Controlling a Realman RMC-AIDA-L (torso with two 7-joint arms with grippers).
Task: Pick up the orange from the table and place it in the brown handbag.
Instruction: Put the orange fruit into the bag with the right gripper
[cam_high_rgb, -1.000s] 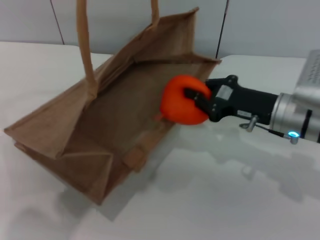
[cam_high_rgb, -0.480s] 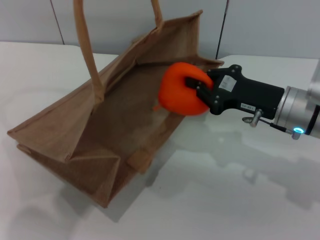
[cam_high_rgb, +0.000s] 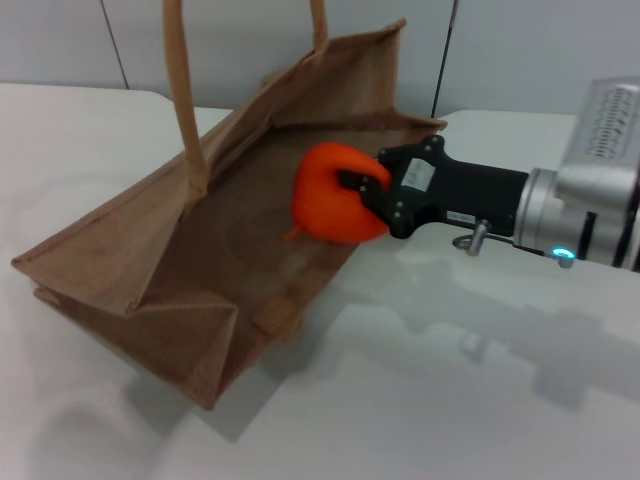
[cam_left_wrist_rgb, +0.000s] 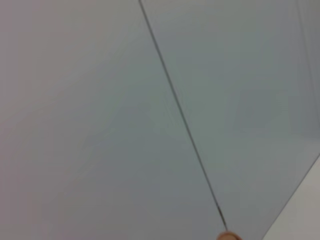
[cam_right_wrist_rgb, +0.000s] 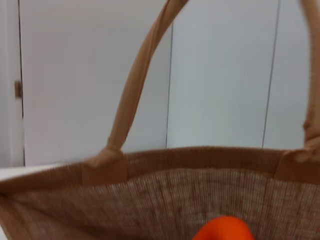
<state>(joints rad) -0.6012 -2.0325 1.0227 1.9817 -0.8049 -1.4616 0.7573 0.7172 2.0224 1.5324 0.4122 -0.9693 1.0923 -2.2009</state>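
Bench (cam_high_rgb: 420, 400) lies bare nearest; beyond it the right gripper (cam_high_rgb: 362, 195), reaching in from 3 o'clock, is clamped on the orange (cam_high_rgb: 328, 195) just over the brown handbag (cam_high_rgb: 200, 250) mouth. Best to carry it deeper past the near rim before letting go, lest it roll out.

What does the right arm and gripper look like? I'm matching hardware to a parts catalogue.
The right gripper is matte black with short angular fingers and a small white label on its body. Behind it sits a silver metallic wrist section with a lit cyan indicator and a perforated grey housing. The left arm is not in view.
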